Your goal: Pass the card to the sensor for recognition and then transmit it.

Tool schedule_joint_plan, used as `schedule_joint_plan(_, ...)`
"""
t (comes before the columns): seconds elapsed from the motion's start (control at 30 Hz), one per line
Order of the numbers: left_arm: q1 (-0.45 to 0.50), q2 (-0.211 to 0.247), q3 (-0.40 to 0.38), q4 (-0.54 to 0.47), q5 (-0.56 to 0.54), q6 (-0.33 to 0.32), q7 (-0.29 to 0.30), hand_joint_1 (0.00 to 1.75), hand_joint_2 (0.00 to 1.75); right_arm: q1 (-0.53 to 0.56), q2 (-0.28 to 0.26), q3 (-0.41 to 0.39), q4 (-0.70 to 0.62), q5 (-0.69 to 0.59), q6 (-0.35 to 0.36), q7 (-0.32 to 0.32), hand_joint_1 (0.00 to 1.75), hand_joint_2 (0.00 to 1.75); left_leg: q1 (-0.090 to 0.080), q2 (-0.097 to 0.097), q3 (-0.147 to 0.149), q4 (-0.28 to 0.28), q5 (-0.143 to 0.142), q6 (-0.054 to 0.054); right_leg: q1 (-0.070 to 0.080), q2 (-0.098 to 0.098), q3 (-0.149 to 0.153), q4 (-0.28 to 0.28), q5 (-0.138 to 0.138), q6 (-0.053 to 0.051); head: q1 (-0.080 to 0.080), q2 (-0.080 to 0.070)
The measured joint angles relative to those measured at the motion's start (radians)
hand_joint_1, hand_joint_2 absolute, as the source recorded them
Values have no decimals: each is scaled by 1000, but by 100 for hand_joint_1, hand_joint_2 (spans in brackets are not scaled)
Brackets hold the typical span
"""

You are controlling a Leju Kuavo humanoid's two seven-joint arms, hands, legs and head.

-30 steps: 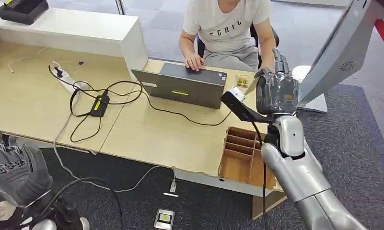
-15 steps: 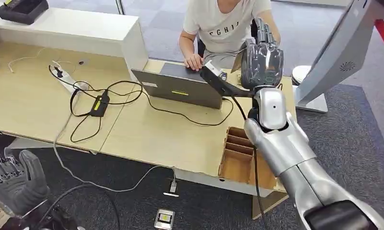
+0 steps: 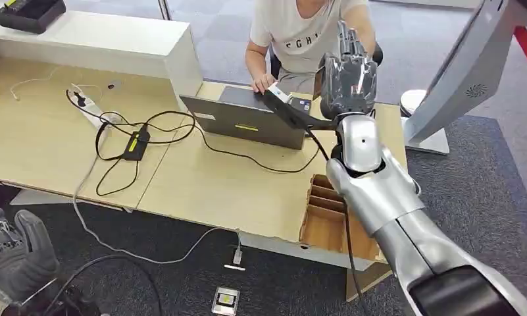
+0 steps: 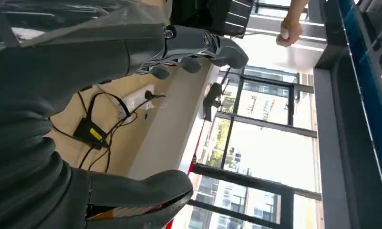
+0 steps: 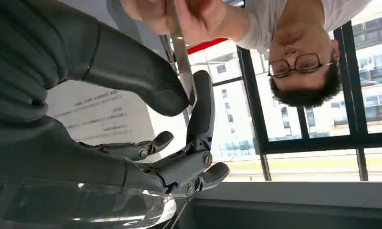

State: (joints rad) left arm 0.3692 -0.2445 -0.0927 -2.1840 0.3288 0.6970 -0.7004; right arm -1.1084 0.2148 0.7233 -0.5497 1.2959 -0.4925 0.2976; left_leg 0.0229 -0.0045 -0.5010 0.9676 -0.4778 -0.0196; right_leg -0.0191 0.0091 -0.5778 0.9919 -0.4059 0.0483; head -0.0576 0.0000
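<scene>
We held our right arm stretched forward and up, the right hand [image 3: 348, 76] raised with fingers pointing upward; its thumb [image 5: 131, 71] and one finger pinched a thin card [image 5: 183, 62] edge-on, the other fingers loosely curled. Our left hand [image 3: 14, 253] was held up at our side, fingers apart and holding nothing.

Laptop [image 3: 247, 117] and person [image 3: 306, 33] ahead

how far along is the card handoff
Nearly done. The right hand pinches the card between thumb and finger, raised toward the seated person, whose hand is already on the card. Left: releasing it. Whether the sensor step happened can't be told.
</scene>
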Motion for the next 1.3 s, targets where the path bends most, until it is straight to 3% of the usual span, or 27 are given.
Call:
schedule_joint_plan(0.23, 63, -43, 30, -36, -29, 0, 0, 0, 175, -3, 38, 16, 43, 32, 31, 9, 175, 175, 0, 0, 0, 0, 0, 0, 0, 0, 0, 0, 0, 0, 0, 0)
schedule_joint_plan(0.27, 71, -48, 33, -42, -34, 0, 0, 0, 175, -2, 39, 18, 48, 36, 34, 11, 19, 175, 0, 0, 0, 0, 0, 0, 0, 0, 0, 0, 0, 0, 0, 0)
schedule_joint_plan(0.3, 79, -53, 37, -47, -38, 0, 0, 0, 175, -2, 41, 21, 52, 41, 35, 14, 0, 175, 0, 0, 0, 0, 0, 0, 0, 0, 0, 0, 0, 0, 0, 0)
schedule_joint_plan(0.53, 118, -75, 46, -73, -48, 0, 0, 0, 175, -1, 51, 35, 76, 65, 28, 27, 0, 175, 0, 0, 0, 0, 0, 0, 0, 0, 0, 0, 0, 0, 0, 0)
schedule_joint_plan(0.77, 125, -78, 46, -79, -52, 0, 0, 0, 175, 0, 45, 40, 62, 34, -84, -11, 0, 175, 0, 0, 1, 0, 0, 0, 0, 0, 0, 0, 0, 0, 0, 0)
schedule_joint_plan(0.87, 125, -77, 45, -79, -51, 0, 0, 0, 175, 9, 26, 38, 25, 23, -99, -23, 0, 175, 0, 0, 1, 0, 0, 0, 0, 0, 0, 0, 0, 0, 0, 0)
schedule_joint_plan(1.1, 99, -66, 46, -79, -53, 0, 0, 0, 175, 126, -63, 1, -220, -78, -48, -52, 0, 175, -1, 0, 3, 0, 0, 0, 0, 0, 1, -1, 0, 0, 0, 0)
schedule_joint_plan(1.3, 66, -32, 47, -78, -79, 0, 0, 0, 175, 303, -162, -32, -476, -245, -13, -82, 0, 175, 0, 0, 4, 0, 0, 0, 0, 0, 2, -1, 0, 0, 0, 0)
